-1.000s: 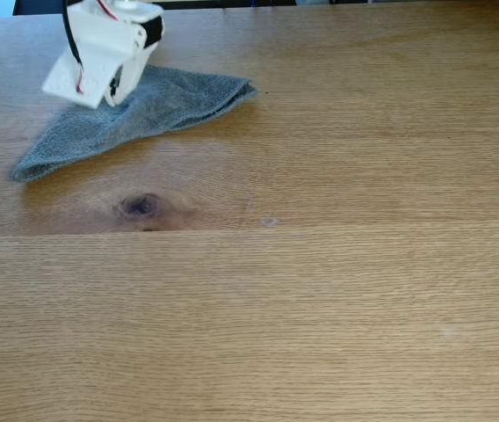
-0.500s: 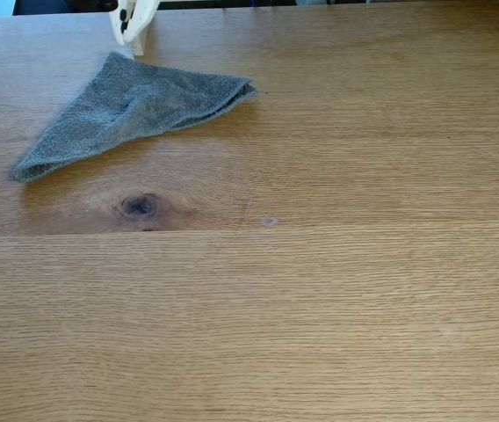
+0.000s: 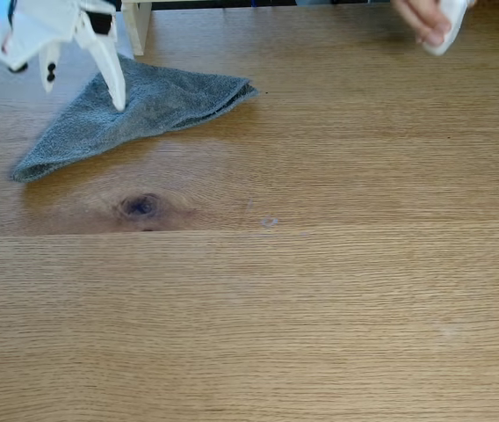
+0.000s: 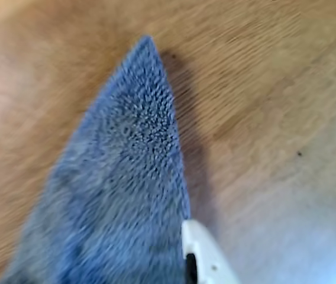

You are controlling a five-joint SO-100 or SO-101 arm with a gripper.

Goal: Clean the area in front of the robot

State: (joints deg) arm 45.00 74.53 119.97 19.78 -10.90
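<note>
Item one, gripper (image 3: pixel 100 83): white plastic, at the upper left of the fixed view, one pointed finger (image 3: pixel 112 69) angled down over the grey terry cloth (image 3: pixel 135 110); I cannot tell whether the jaws are spread or closed, since the second finger is not clearly separable. I judge the finger is hovering there to catch or drag the cloth for wiping. Item two, cloth: folded into a flat wedge, lying on the oak tabletop (image 3: pixel 320 290) near its far left edge, long tip pointing left, blunt corner pointing right; the wrist view shows its pointed end (image 4: pixel 147 71) with a white fingertip (image 4: pixel 200 248) just beside its edge. Item three, tabletop: the dark knot (image 3: pixel 140 206) sits just below the cloth, the plank seam runs across beneath it. Open room: broad bare wood to the right and toward the camera. Item four, a person's hand (image 3: pixel 421 18) holding something white at the far right edge; I keep sweeps away from it.
</note>
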